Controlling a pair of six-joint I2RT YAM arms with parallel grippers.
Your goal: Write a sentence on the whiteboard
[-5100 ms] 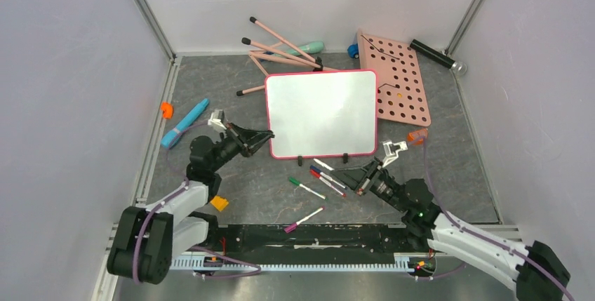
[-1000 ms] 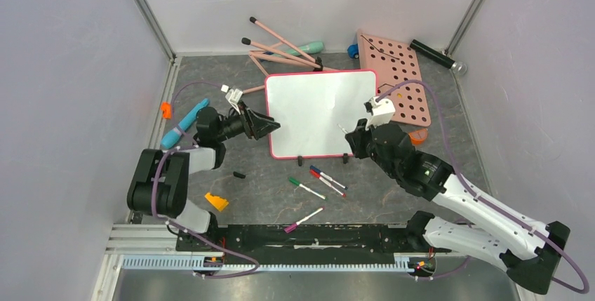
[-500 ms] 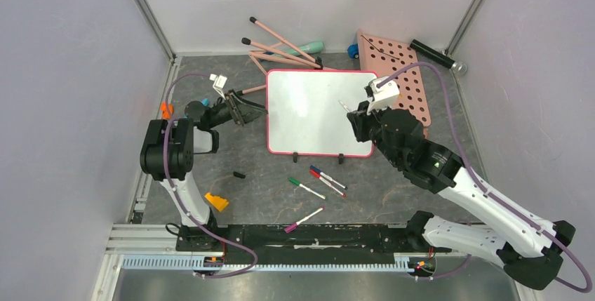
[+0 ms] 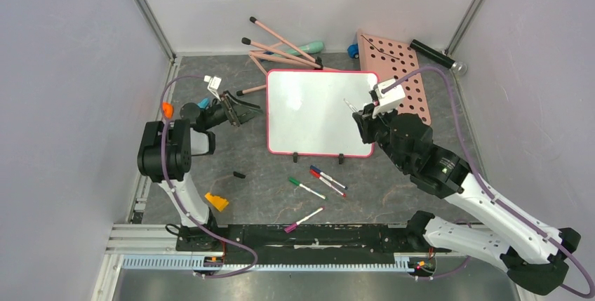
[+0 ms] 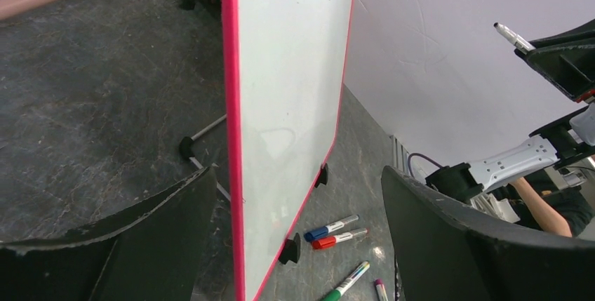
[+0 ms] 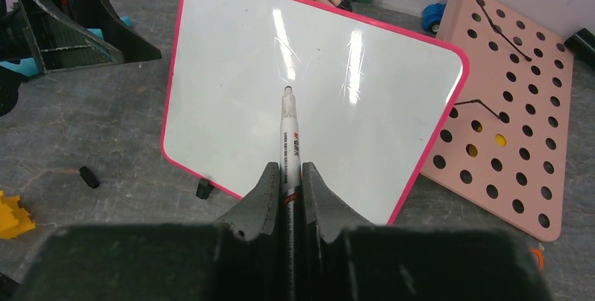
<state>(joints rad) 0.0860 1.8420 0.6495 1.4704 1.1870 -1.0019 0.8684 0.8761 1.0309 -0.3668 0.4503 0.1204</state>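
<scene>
The whiteboard [image 4: 316, 115] stands propped mid-table, a glossy white face with a pink-red rim [image 6: 172, 97] and two black clips at its foot. No sentence shows on the face. My left gripper [image 4: 247, 113] is open just left of the board's left edge, apart from it; in the left wrist view that edge [image 5: 230, 104] runs upright ahead of the spread jaws [image 5: 298, 178]. My right gripper [image 4: 360, 114] is shut on a marker [image 6: 289, 132], whose uncapped tip [image 4: 346, 102] points at the board's face [image 6: 351, 104] from a little above it.
A pink panel with round holes [image 4: 401, 83] lies right of the board. Pink sticks [image 4: 281, 48] and a teal object [image 4: 313, 47] lie behind it. Loose markers [image 4: 328, 178] [image 4: 306, 188] [image 4: 303, 219], a black cap [image 4: 239, 174] and a yellow piece [image 4: 217, 202] lie in front.
My left gripper has opened and moved towards the back of the table. My right gripper has carried the marker up over the board's right half.
</scene>
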